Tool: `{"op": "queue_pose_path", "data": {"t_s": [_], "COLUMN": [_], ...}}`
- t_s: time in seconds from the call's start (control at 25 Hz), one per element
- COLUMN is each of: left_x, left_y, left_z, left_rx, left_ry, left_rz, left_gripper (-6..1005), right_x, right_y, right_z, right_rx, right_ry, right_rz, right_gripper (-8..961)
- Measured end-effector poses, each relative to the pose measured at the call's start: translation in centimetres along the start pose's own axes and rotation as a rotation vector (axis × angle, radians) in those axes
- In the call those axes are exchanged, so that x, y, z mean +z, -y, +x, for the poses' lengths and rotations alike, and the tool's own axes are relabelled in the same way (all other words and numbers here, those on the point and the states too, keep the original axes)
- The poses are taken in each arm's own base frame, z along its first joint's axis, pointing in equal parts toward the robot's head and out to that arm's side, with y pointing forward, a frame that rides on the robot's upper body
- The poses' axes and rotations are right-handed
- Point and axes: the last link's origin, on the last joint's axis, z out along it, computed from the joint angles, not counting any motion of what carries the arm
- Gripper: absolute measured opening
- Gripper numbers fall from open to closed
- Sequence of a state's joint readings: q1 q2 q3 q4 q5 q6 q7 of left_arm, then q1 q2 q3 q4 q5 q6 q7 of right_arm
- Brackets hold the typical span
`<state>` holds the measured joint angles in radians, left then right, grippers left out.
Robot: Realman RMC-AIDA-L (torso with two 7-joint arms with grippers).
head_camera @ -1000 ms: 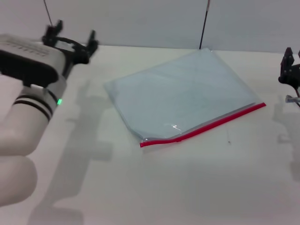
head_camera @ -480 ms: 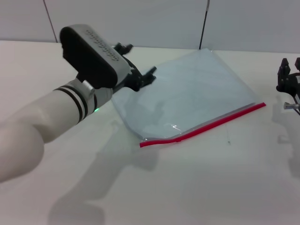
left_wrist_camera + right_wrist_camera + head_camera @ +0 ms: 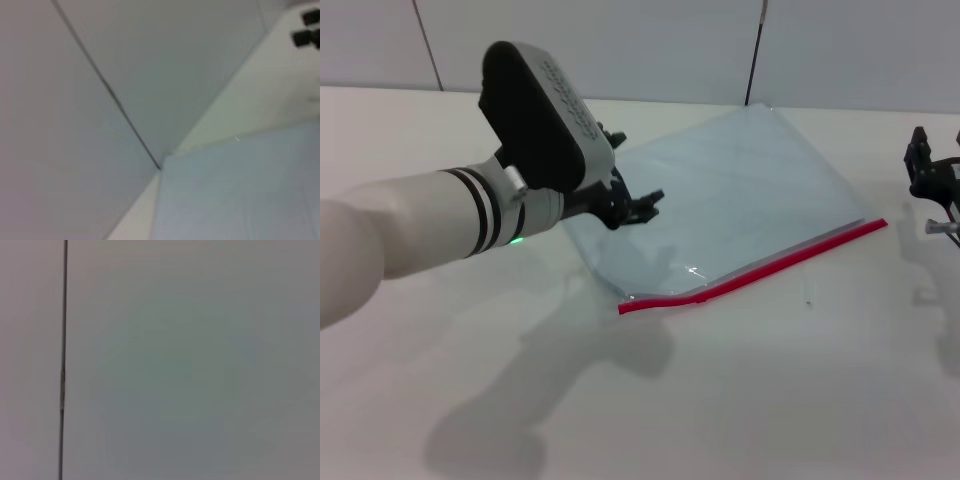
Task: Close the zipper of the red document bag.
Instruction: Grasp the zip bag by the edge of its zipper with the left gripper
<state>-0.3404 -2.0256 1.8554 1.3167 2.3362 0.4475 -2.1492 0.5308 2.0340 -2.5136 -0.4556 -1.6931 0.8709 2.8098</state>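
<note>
The red document bag (image 3: pixel 720 185), a flat translucent pale blue pouch, lies on the white table (image 3: pixel 770 400) at the centre, turned at an angle. The zipper (image 3: pixel 770 263) is a thin red strip along the edge nearest me and buckles slightly at its left end. My left gripper (image 3: pixel 633 170) hovers open over the bag's left corner with nothing between its fingers. At the far right edge of the table my right gripper (image 3: pixel 937 165) stands open, well clear of the bag. The left wrist view shows a corner of the bag (image 3: pixel 240 195).
A pale wall panel (image 3: pixel 620 40) with dark vertical seams runs behind the table. The right wrist view shows only that wall (image 3: pixel 190 360). The left forearm (image 3: pixel 430 230) crosses the table's left side and casts a shadow in front.
My left arm has swung in from the far left and come down over the bag's left corner. The right gripper has shifted slightly. The bag has not moved.
</note>
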Motion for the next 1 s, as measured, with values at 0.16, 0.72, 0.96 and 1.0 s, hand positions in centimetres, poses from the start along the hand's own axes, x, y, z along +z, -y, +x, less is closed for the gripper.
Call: {"op": "queue_pose_path", "data": {"t_s": [0.16, 0.72, 0.96, 1.0], "left_x": [-0.4, -0.4, -0.6, -0.6], "left_y": [0.1, -1.0, -2.3, -2.5], "left_z": [0.6, 2.4, 3.4, 3.5], "left_rx": [0.043, 0.204, 0.263, 0.27], "left_ry": [0.063, 0.282, 0.298, 0.3], "left_rz": [-0.037, -0.19, -0.243, -0.249], "left_gripper": [842, 842, 842, 842], "right_x": [0.1, 0.4, 0.5, 0.5], "right_y": [0.3, 0.5, 0.4, 0.4], "right_z": [0.0, -0.1, -0.2, -0.2], "right_rx": [0.002, 0.016, 0.017, 0.016], "right_ry": [-0.002, -0.011, -0.009, -0.008], "right_rz": [0.012, 0.025, 0.025, 0.025], "right_gripper": [488, 537, 537, 536]}}
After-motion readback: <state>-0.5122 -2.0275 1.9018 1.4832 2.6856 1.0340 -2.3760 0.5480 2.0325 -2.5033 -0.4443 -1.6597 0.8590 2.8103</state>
